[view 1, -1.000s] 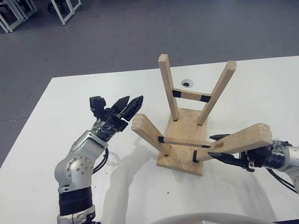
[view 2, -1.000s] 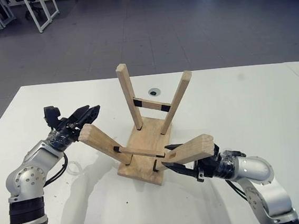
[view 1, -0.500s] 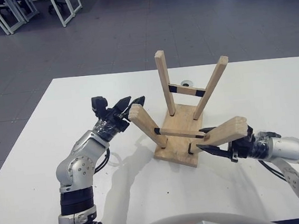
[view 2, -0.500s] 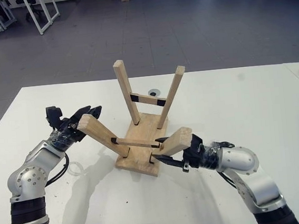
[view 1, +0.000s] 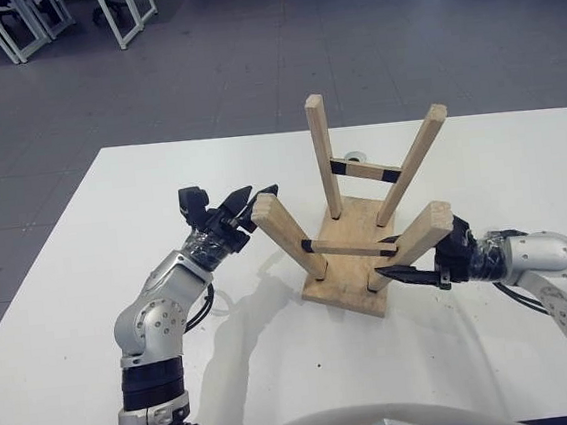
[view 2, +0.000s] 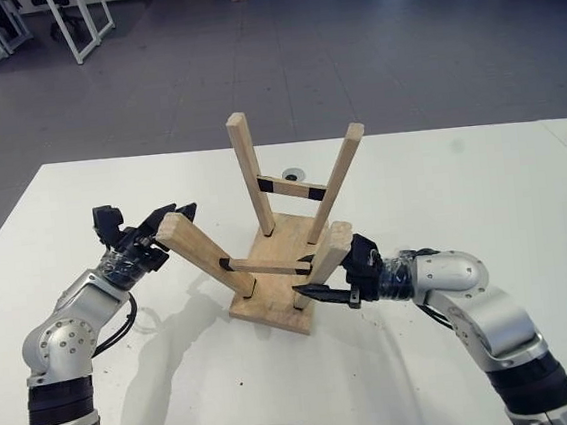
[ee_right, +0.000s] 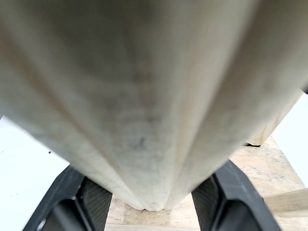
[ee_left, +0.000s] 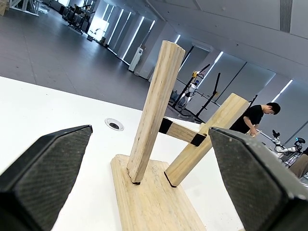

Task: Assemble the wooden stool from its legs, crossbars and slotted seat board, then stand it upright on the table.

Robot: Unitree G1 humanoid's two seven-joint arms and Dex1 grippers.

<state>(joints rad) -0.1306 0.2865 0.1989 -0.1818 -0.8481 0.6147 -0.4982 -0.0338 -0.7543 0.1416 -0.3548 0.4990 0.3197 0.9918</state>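
The stool (view 1: 360, 227) sits upside down on the white table (view 1: 86, 252), its seat board (view 2: 273, 312) flat on the top and all four legs pointing up.

From the head views, the right gripper (view 1: 399, 259) is clamped on the near-right leg (view 1: 424, 229), one black finger over it and one under, just above where the leg meets the board. The right wrist view adds the close-up: the pale wood of the leg crowds the lens, a dark finger pad (ee_right: 91, 202) hugs it on either side, and a strip of seat board lies just past the pads.

The left gripper (view 1: 252, 197) hovers at the top end of the near-left leg (view 1: 288, 234), right beside it. The head views leave it unclear whether it touches the wood. The left wrist view settles the opening: its fingers (ee_left: 48, 168) are spread wide with nothing between them. Beyond them stand the two far legs (ee_left: 154, 106), joined by the far crossbar (ee_left: 180, 132) with black bands at both ends.

The near crossbar (view 1: 347, 249) runs from the leg in the right gripper's grip across to the leg beside the left gripper, also black at its ends. Past the far legs, farther from both grippers, a round cable hole (ee_left: 114, 125) is set in the tabletop. White metal frames (view 1: 123, 7) stand on the grey floor behind the table.
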